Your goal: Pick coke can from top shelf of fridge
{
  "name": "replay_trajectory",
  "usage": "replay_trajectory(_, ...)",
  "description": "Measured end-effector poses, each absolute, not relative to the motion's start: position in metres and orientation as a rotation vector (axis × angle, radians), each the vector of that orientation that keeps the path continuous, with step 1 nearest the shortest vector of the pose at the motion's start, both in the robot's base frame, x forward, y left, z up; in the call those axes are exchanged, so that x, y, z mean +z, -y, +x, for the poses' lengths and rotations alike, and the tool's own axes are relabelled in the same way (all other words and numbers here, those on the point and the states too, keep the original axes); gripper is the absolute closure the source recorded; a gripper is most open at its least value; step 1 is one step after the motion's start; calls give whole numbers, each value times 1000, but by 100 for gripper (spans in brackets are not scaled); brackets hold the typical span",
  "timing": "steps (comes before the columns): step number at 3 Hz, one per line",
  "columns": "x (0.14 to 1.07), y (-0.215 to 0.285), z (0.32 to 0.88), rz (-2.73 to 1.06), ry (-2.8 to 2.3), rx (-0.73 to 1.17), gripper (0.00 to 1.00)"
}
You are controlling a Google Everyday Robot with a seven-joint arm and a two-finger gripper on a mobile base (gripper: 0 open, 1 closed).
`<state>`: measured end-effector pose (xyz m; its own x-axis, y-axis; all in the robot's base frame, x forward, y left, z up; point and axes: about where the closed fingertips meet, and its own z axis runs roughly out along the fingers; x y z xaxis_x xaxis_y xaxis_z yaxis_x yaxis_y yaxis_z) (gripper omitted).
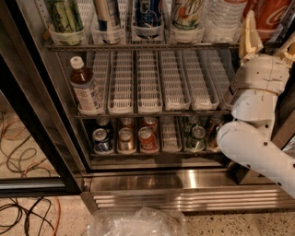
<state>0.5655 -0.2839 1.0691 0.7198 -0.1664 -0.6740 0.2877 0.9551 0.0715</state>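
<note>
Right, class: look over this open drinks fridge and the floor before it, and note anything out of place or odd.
Crumpled clear plastic lies on the floor before the fridge base, and loose cables trail at left; neither belongs there. The gripper is at top right, jaws apart by the coke can.

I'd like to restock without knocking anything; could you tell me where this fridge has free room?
The middle rack's long white slotted trays are bare, right of the brown-liquid bottle with white cap. The top wire shelf is packed; there the open cream two-finger gripper is at the red aluminium coke can.
</note>
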Motion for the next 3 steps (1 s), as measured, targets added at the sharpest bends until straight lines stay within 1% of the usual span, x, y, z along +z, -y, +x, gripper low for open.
replay_trajectory(1,1073,290,568,183,-714,-267,29)
replay_trajectory(3,1078,277,568,127,-697,-219,29)
